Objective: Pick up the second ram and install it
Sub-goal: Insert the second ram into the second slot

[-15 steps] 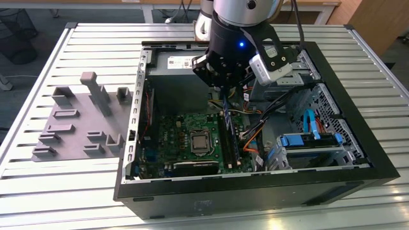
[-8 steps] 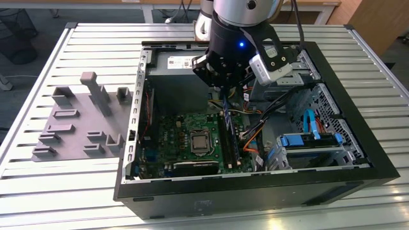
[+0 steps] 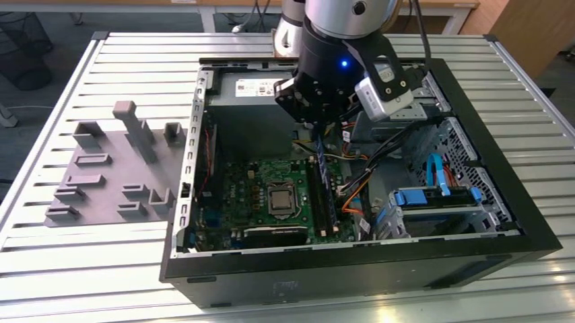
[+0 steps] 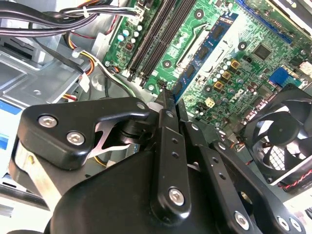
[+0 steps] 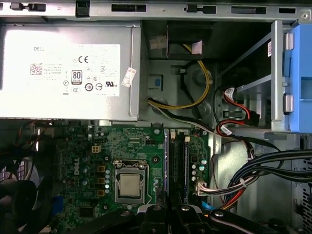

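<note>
The second ram, a dark blue stick with black chips, is held on edge by one end in my gripper, above the green motherboard. It shows as a long strip in the second wrist view and edge-on in the first wrist view. My gripper hangs inside the open computer case. Its fingers are shut on that end of the stick. Two black slots next to the ram are empty.
A grey fixture with upright blocks lies on the slatted table at the exterior view's left. Inside the case are the power supply, cable bundles, a blue drive cage and a fan. The case walls close in all round.
</note>
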